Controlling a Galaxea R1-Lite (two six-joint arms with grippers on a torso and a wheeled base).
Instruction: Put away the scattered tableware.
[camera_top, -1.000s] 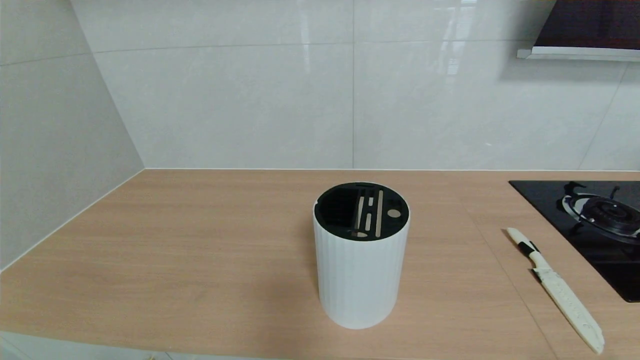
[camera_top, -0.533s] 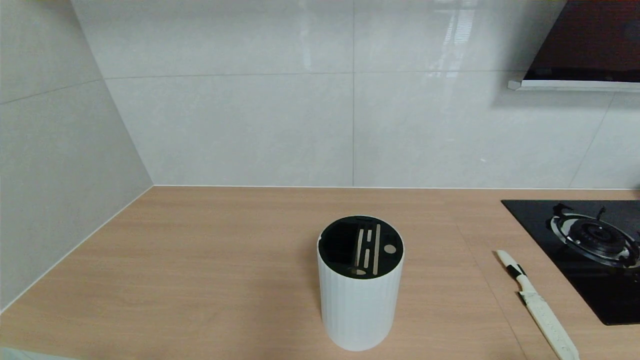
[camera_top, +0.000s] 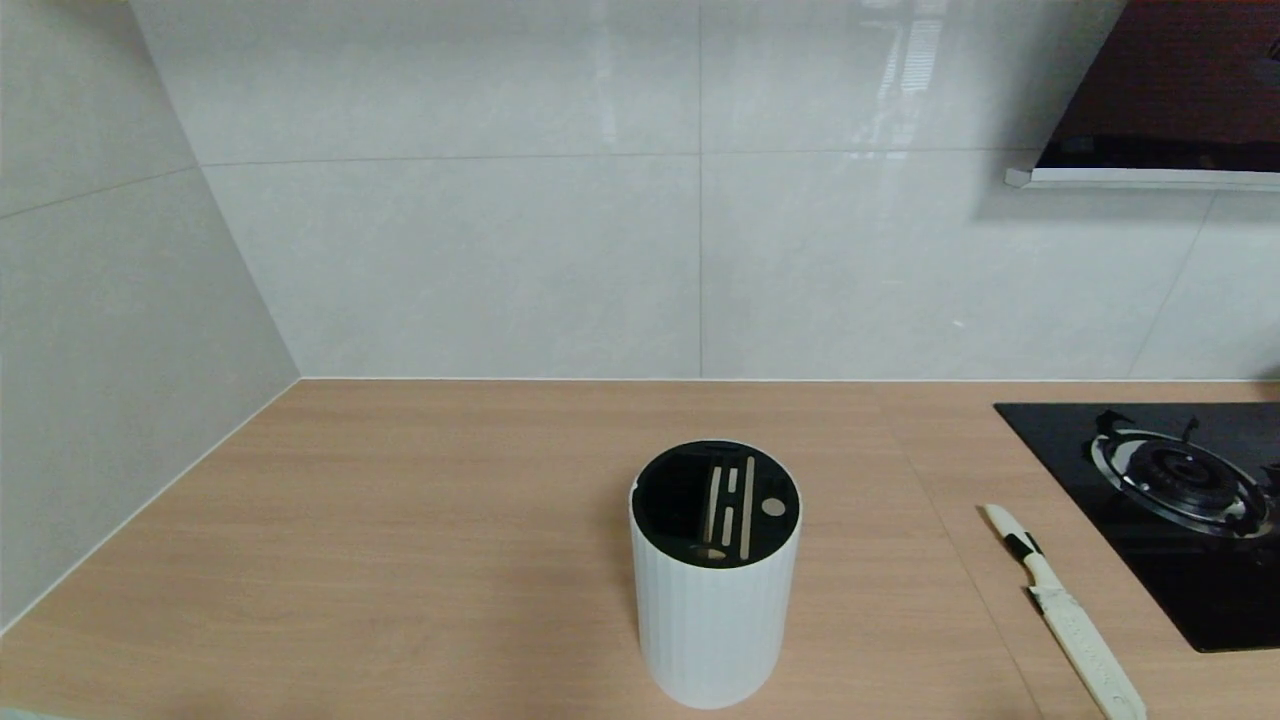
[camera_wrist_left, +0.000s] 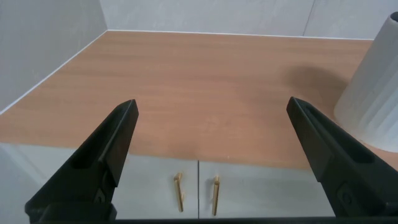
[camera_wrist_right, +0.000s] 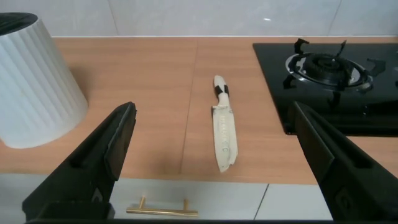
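A white ribbed knife holder (camera_top: 714, 600) with a black slotted top stands on the wooden counter (camera_top: 420, 520), near its front edge. To its right lies a cream knife (camera_top: 1065, 612) with a black band on the handle, blade toward the front edge. In the right wrist view the knife (camera_wrist_right: 223, 127) lies ahead of my open right gripper (camera_wrist_right: 214, 162), which hovers off the counter's front edge, with the holder (camera_wrist_right: 34, 84) off to one side. My left gripper (camera_wrist_left: 211, 155) is open too, in front of the counter edge, the holder (camera_wrist_left: 373, 93) beside it.
A black gas hob (camera_top: 1160, 500) with a burner (camera_top: 1170, 475) sits at the counter's right, close to the knife. A range hood (camera_top: 1150, 110) hangs above it. Tiled walls close the back and left. Cabinet doors with gold handles (camera_wrist_left: 196, 193) lie below the counter.
The head camera has tilted upward, so the whole scene sits lower in the picture. The holder and knife have not moved on the counter.
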